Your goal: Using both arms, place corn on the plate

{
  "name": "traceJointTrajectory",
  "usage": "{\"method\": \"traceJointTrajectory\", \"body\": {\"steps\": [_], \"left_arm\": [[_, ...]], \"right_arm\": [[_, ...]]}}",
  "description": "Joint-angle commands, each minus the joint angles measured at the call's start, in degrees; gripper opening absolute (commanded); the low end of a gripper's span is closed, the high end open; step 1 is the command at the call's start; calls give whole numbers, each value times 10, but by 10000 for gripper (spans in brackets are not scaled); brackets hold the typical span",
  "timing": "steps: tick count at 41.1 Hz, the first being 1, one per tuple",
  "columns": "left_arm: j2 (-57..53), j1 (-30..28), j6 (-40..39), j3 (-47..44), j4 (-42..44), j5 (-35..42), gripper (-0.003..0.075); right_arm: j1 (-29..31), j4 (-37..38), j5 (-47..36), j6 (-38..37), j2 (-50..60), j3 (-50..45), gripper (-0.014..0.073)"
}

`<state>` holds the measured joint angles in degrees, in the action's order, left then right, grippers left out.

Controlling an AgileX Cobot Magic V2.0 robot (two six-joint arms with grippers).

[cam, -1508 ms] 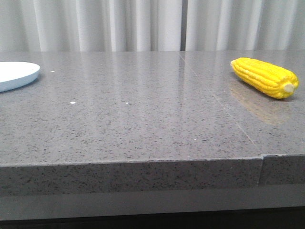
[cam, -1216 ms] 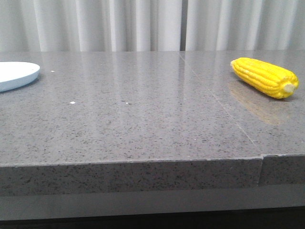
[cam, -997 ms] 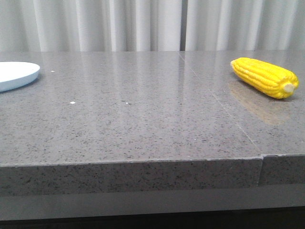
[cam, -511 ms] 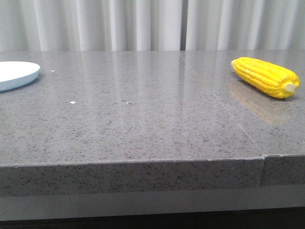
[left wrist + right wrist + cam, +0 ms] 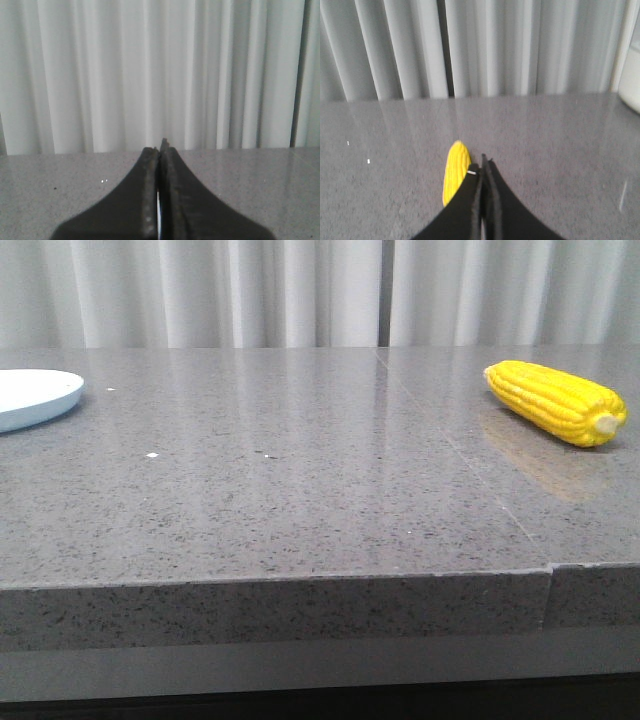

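Observation:
The yellow corn [image 5: 556,402] lies on the grey stone table at the far right, its pale stub toward the front right. The pale plate [image 5: 35,396] sits at the far left edge of the front view, partly cut off. Neither gripper shows in the front view. In the right wrist view my right gripper [image 5: 484,165] is shut and empty, above the table, with the corn [image 5: 455,169] lying beside and partly behind one finger. In the left wrist view my left gripper [image 5: 160,148] is shut with nothing in it, facing the curtain over bare table.
The grey speckled table [image 5: 300,470] has a seam [image 5: 460,455] running front to back left of the corn, and its front edge is near the camera. White curtains [image 5: 300,290] hang behind. A white object [image 5: 631,80] stands at the edge of the right wrist view.

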<state>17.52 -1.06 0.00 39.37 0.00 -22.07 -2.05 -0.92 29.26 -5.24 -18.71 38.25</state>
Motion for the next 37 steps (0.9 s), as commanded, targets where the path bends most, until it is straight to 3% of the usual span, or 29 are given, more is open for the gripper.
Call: {"method": "traceJointTrajectory", "body": {"steps": [1, 17, 24, 29, 33, 37], "left_arm": [[49, 6, 0, 40, 0, 2, -20], [126, 6, 0, 39, 0, -2, -20], [149, 6, 0, 36, 0, -45, -16], [168, 6, 0, 36, 0, -62, 104], [182, 6, 0, 36, 0, -63, 305], [193, 6, 0, 36, 0, -69, 472]], "right_arm": [[3, 1, 19, 5, -64, 55, -68], [3, 1, 44, 5, -181, 67, -68], [3, 1, 43, 5, -207, 67, -52], [3, 1, 44, 5, -211, 67, 119], [3, 1, 44, 16, -211, 67, 370], [3, 1, 44, 16, -211, 67, 516]]}}
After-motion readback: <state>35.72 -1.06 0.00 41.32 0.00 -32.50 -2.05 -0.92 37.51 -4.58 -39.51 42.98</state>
